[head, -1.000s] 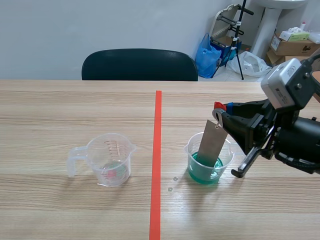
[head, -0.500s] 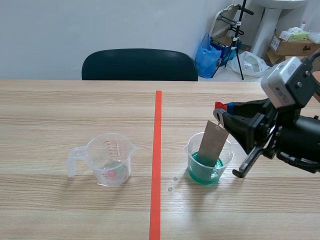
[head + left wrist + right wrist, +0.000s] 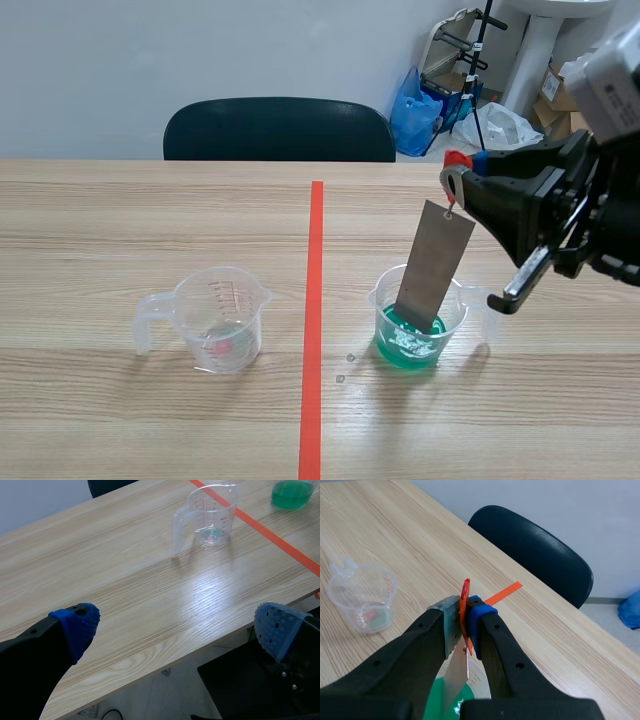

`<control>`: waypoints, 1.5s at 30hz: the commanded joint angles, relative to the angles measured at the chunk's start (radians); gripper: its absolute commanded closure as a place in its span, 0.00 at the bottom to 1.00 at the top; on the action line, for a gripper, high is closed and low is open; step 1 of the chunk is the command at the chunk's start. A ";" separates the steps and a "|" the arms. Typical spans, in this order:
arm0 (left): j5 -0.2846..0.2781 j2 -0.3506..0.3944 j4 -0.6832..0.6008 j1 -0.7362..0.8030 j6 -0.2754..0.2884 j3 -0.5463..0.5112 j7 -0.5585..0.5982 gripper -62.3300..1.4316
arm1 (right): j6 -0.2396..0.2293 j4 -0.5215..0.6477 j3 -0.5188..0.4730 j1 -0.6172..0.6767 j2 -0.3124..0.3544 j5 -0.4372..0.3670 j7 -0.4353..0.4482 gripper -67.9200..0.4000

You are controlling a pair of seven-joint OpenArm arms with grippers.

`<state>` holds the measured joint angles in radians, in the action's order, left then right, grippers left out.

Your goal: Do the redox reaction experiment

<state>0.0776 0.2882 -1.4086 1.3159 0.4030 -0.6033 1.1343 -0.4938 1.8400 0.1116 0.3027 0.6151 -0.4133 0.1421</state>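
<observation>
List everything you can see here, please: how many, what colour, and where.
cup with green liquid: one, clear plastic, right of the tape line
measuring cup: one, clear, handled, left of the tape line
metal plate: one, grey, hanging from the tab, lower end inside the cup with green liquid
tab: one, orange-red, pinched in the right gripper
tape line: one, orange-red, down the table's middle
table: one, light wood
chair: one, black, behind the table
bag: one, blue, on the floor behind
cardboard box: one, brown, back corner
right gripper: black, shut on the tab
left gripper: black, blue pads, open, near the table's edge
</observation>
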 commanded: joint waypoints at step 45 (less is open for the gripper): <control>-0.006 -0.002 -0.013 0.001 -0.001 -0.005 -0.004 0.00 | 0.002 0.343 -0.192 -0.011 0.008 -0.246 -0.365 0.98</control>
<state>0.0784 0.2882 -1.4086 1.3159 0.4030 -0.6033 1.1114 -0.4950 2.1651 -0.0711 0.3023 0.6151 -0.6479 -0.2378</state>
